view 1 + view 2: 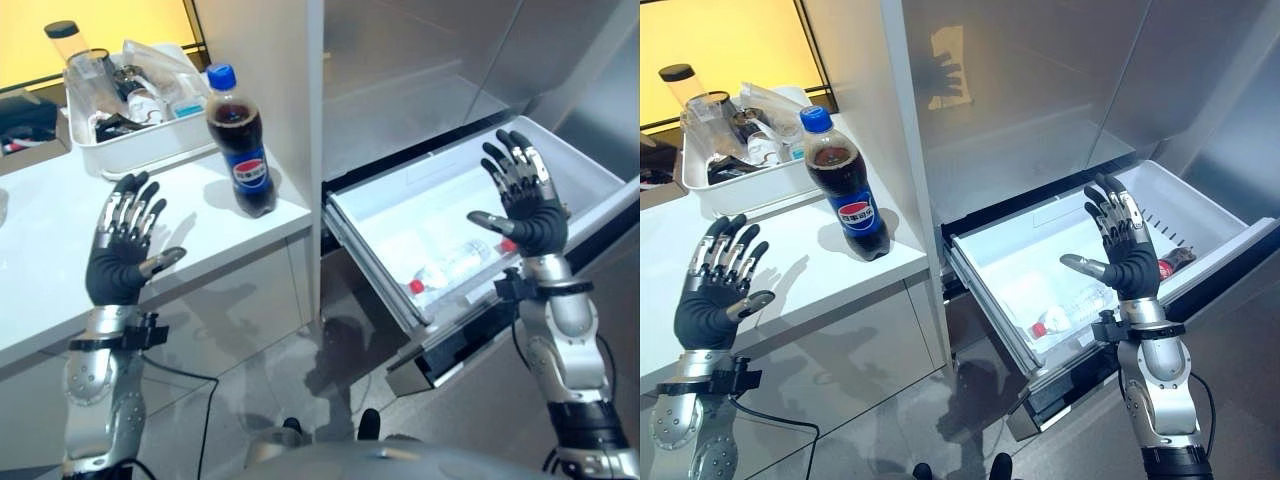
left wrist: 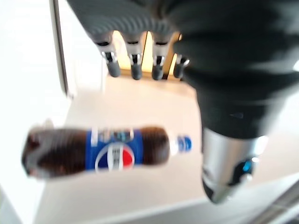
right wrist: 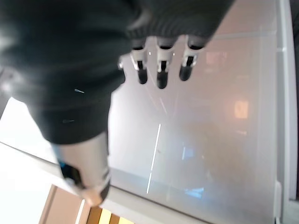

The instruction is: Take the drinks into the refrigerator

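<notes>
Both the left hand [image 1: 122, 250] and right hand [image 1: 524, 205] are spread, holding nothing, while the cola [image 1: 241, 142] stands upright on the counter [image 1: 60, 260] beside the open drawer [image 1: 395, 250]; a clumsy sideways reach would likely topple it.

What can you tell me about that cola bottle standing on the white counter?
The cola bottle is clear plastic, filled nearly to the neck with dark drink, with a blue screw cap on and a blue label around its middle. It stands upright near the right edge of the white counter, just in front of a white tray of clutter. Only the counter touches it; the left hand is open, off to its left.
</notes>
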{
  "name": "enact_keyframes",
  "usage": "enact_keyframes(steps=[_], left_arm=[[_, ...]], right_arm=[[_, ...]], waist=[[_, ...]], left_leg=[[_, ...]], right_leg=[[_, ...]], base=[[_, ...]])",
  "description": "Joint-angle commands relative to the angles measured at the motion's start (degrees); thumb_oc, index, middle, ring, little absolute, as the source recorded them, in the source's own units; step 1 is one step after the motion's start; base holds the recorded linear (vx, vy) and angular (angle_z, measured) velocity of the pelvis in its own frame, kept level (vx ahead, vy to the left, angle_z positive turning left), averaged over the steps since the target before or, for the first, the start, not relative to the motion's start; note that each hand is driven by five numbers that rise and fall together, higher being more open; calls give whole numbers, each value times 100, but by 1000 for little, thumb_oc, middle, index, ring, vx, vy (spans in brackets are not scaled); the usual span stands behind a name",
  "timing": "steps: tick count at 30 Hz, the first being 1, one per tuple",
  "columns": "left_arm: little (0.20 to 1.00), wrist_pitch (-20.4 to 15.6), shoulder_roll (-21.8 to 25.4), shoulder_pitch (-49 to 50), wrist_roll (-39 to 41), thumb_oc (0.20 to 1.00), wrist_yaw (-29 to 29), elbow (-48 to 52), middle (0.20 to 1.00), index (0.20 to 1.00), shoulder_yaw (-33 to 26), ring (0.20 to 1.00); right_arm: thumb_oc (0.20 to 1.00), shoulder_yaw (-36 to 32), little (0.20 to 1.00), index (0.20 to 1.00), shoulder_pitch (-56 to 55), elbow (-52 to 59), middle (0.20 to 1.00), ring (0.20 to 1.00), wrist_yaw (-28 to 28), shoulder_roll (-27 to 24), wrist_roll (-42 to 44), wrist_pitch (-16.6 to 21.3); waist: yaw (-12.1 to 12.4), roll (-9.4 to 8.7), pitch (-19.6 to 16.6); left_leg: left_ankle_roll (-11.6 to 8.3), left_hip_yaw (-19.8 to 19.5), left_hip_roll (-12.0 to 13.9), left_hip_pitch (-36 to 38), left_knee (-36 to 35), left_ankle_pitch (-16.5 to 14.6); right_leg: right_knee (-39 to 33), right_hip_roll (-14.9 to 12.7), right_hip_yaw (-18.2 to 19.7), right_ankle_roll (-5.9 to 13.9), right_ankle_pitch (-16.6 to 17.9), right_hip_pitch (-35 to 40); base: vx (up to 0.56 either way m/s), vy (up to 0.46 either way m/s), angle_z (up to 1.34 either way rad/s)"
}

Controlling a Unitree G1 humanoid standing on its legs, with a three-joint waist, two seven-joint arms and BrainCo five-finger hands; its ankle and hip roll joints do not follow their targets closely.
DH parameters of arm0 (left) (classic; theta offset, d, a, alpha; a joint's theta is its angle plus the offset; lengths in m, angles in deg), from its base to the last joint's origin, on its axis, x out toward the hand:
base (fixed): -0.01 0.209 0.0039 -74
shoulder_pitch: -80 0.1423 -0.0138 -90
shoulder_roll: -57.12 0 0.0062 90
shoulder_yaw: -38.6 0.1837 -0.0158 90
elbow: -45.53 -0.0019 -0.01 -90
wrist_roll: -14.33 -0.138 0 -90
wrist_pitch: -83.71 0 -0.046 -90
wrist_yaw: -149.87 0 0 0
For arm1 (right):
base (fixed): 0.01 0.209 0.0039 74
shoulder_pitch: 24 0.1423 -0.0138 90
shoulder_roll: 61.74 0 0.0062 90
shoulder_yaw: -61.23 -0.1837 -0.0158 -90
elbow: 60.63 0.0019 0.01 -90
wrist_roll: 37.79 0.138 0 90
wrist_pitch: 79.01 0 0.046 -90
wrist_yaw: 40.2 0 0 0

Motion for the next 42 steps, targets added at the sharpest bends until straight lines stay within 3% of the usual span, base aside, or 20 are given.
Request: enact_keyframes(steps=[1,10,13,33,42], left_arm=[[1000,-389,194,-116,-476,1000,361,-112,1000,1000,-354,1000],[1000,-381,258,-411,-1436,1000,1117,-580,1000,1000,-426,1000],[1000,-292,534,-751,-1907,1000,1324,-984,1000,1000,-211,1000],[1000,-84,1273,-2447,-2192,1000,1601,-2385,1000,1000,894,1000],[1000,-25,1154,-2754,-2329,1000,1551,-2813,1000,1000,1329,1000]], right_arm=[[1000,67,1000,1000,578,159,1000,1000,-67,-127,149,192],[1000,64,1000,1000,647,20,1000,1000,-131,-171,72,139],[1000,207,1000,1000,735,29,1000,1000,-6,-231,103,76],[1000,959,1000,1000,926,250,1000,1000,536,-458,549,-165],[1000,1023,1000,1000,837,380,1000,1000,661,-447,643,-174]], waist=[[19,-239,-54],[26,-224,-68],[-52,-186,-81],[-522,-70,-135],[-658,-70,-177]], left_leg=[[65,-178,-107,-163,6,-139],[38,-316,-108,-186,6,-118],[41,-276,-107,-164,6,-133],[68,220,-59,99,6,-291],[105,385,-65,244,6,-365]], right_leg=[[465,-322,136,478,-119,-18],[485,-335,-13,456,-188,27],[511,-335,11,456,-197,11],[579,-221,532,514,-219,-94],[682,-172,713,520,-284,-122]], base=[[-1,-11,24],[14,-9,20],[-1,2,1],[21,19,-15],[27,13,-17]])
